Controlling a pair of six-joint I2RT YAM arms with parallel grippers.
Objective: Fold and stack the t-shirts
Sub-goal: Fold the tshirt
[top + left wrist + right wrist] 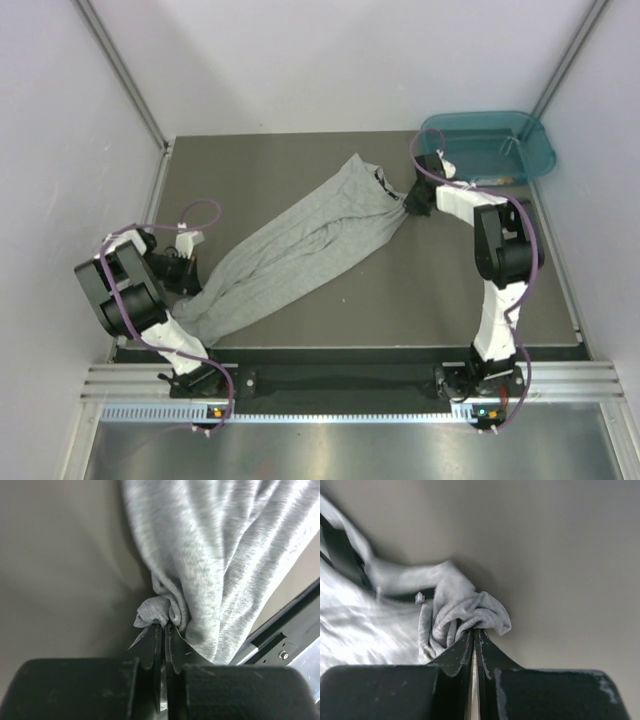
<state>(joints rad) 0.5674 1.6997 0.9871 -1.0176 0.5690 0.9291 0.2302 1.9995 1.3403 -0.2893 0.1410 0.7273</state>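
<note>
I am working in a robot test cell, the sort a lab sets up. Plain white panels (330,60) held by metal struts (120,70) box in a dark table (420,290). The left arm (125,290) and right arm (500,250) are bolted to a black mounting bar (340,380) along the near edge. The only household things I see are a grey t-shirt (290,250) and a teal tub (490,145).

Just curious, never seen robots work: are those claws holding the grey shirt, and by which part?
Yes, the grey t-shirt: the left gripper pinches a bunch at its bottom end, the right gripper a bunch beside its collar.
</note>
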